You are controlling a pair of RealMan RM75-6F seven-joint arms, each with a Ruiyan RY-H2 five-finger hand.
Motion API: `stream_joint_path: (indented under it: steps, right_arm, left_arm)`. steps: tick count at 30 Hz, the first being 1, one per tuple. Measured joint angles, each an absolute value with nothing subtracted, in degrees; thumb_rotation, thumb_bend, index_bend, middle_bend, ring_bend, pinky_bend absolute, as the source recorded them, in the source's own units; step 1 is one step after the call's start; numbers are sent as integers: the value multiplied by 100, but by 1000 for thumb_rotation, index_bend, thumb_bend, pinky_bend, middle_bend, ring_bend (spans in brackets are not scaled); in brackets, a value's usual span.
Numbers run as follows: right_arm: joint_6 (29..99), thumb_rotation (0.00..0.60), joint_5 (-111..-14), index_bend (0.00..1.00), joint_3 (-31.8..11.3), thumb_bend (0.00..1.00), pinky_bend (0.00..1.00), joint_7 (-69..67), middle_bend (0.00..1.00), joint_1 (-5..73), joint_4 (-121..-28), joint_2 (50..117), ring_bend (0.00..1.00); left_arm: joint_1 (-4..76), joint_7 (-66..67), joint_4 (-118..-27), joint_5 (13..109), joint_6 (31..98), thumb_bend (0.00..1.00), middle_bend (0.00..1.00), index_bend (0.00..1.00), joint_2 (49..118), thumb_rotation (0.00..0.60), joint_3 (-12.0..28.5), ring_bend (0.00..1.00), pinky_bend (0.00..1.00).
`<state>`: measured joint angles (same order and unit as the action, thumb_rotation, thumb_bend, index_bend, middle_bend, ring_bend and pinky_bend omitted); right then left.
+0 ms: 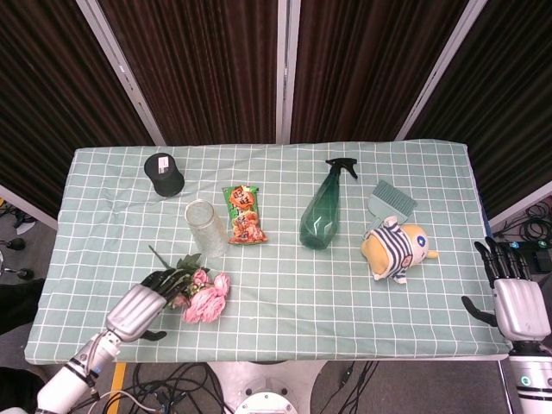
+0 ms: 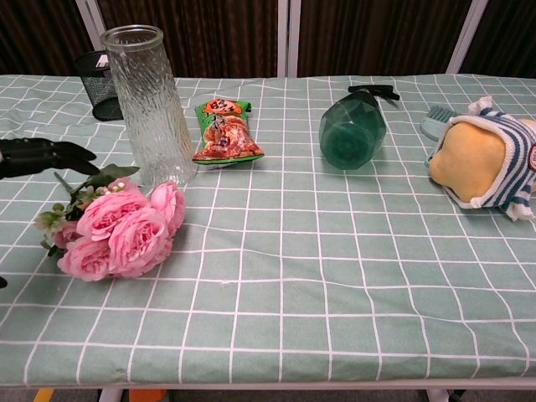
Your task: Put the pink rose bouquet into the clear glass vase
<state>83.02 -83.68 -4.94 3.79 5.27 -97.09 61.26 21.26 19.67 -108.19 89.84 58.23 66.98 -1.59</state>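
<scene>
The pink rose bouquet (image 1: 203, 296) (image 2: 115, 225) lies flat on the checked cloth at the front left, blooms toward the table's front and green stems pointing back-left. Just behind it the clear glass vase (image 1: 203, 226) (image 2: 152, 104) stands upright and empty. My left hand (image 1: 145, 305) (image 2: 38, 156) is over the bouquet's stem end with its fingers stretched out above the leaves, holding nothing. My right hand (image 1: 515, 297) hovers past the table's right front corner, fingers apart and empty; the chest view does not show it.
A black mesh cup (image 1: 164, 173) stands at the back left. An orange-green snack packet (image 1: 244, 214) lies right of the vase. A green spray bottle (image 1: 325, 210) lies mid-table, with a striped plush toy (image 1: 396, 247) and a teal brush (image 1: 391, 203) to the right.
</scene>
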Motion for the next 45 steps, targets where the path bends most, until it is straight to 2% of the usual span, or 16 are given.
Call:
stream_joint_path:
  steps: [21, 30, 45]
  right_arm:
    - [7941, 600, -8057, 0, -473, 137, 0, 141, 0, 597, -9363, 6230, 0]
    - [7741, 600, -7930, 0, -455, 138, 0, -40, 0, 643, -9142, 6299, 0]
    - [7659, 600, -7832, 0, -463, 139, 0, -121, 0, 646, -9027, 6328, 0]
  left_arm:
    - [3046, 2669, -10599, 7713, 4958, 79, 0, 86, 7487, 600, 197, 0, 121]
    - [3359, 2848, -10493, 7099, 4824, 79, 0, 86, 7661, 600, 269, 0, 140]
    - [3586, 2578, -10375, 6939, 4909, 80, 0, 86, 7763, 600, 268, 0, 136]
